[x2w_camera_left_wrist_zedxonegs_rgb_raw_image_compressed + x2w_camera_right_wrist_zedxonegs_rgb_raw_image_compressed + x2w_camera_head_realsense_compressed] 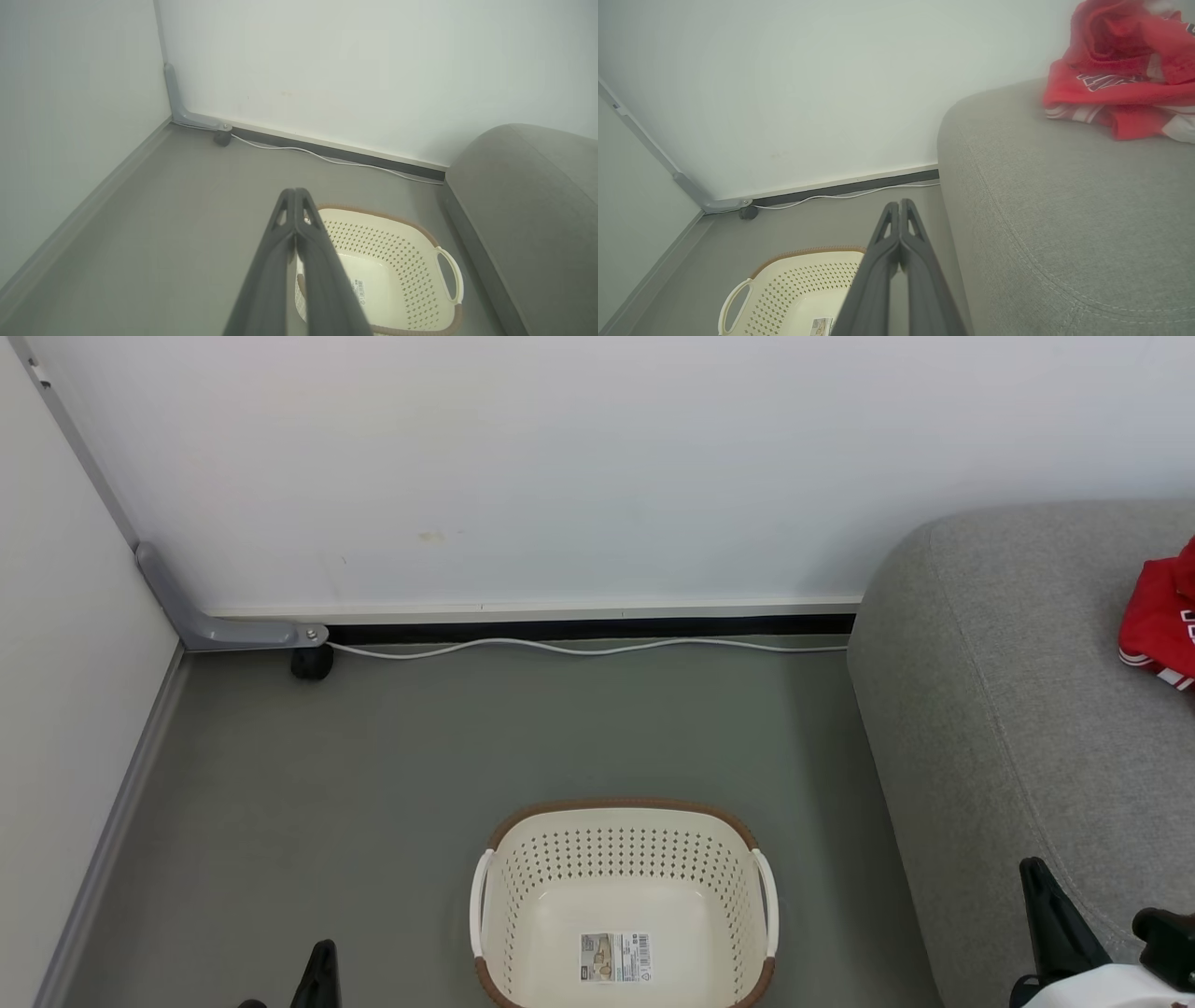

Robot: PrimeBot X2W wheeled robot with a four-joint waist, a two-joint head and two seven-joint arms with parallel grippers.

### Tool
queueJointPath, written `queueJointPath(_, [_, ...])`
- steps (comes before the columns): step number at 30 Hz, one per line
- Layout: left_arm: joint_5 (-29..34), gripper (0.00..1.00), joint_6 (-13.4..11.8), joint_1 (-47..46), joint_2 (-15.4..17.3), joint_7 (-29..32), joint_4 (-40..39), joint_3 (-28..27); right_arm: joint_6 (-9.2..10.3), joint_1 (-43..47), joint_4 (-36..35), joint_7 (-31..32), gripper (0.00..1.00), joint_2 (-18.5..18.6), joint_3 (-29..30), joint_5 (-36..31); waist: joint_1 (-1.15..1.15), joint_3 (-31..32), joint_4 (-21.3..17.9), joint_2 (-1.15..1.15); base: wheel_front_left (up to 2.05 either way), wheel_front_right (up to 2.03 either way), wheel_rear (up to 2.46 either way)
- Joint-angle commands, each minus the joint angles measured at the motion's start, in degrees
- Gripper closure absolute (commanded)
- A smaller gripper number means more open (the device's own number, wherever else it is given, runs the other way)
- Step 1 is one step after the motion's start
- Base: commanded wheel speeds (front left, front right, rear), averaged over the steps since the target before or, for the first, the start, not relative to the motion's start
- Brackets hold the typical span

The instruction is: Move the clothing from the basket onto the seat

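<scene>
1. Evidently the basket (621,863), at the bottom centre of the head view, holds no garment: its bare floor and label sticker (615,958) show plainly.
2. The clothing (1120,79) lies bunched on the seat (1064,186), at the upper right of the right wrist view, well apart from the basket.
3. The left gripper (295,193) is clenched, fingers pressed together, grasping nothing. Its tips show against the basket's rim in the middle of the left wrist view.
4. The right gripper (899,203) is likewise clenched on nothing, seen between the basket and the seat's side in the lower middle of its own view.
5. Judged from this, the moving looks not yet begun, so the step in hand is to reach for the clothing.
6. To do it well, look over the whole basket floor, including the near part cut off at the head view's bottom edge. Keep both arms clear of the basket rim and the seat's side. Take hold of the red pile with care, since soft fabric probably drags on a passing finger.
</scene>
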State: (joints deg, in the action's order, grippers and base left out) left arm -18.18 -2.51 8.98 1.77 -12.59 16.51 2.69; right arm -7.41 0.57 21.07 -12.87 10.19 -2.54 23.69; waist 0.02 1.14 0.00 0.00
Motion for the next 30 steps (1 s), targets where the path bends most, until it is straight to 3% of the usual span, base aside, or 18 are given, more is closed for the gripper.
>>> queueJointPath(1, [-1.9, 1.0, 0.6, -2.2, 0.5, 0.3, -1.5, -0.8, -0.01, -2.0, -1.8, 0.5, 1.0, 0.7, 0.6, 1.9, -0.01, 0.0, 0.0, 0.0, 0.0, 0.0, 0.0])
queueJointPath(30, [-20.0, 1.0, 2.9, -5.4, 0.7, 5.0, -1.7, -2.9, -0.03, -3.2, -3.1, 5.2, 1.0, -1.3, 2.7, 18.6, -0.02, -0.4, 0.0, 0.0, 0.0, 0.0, 0.0])
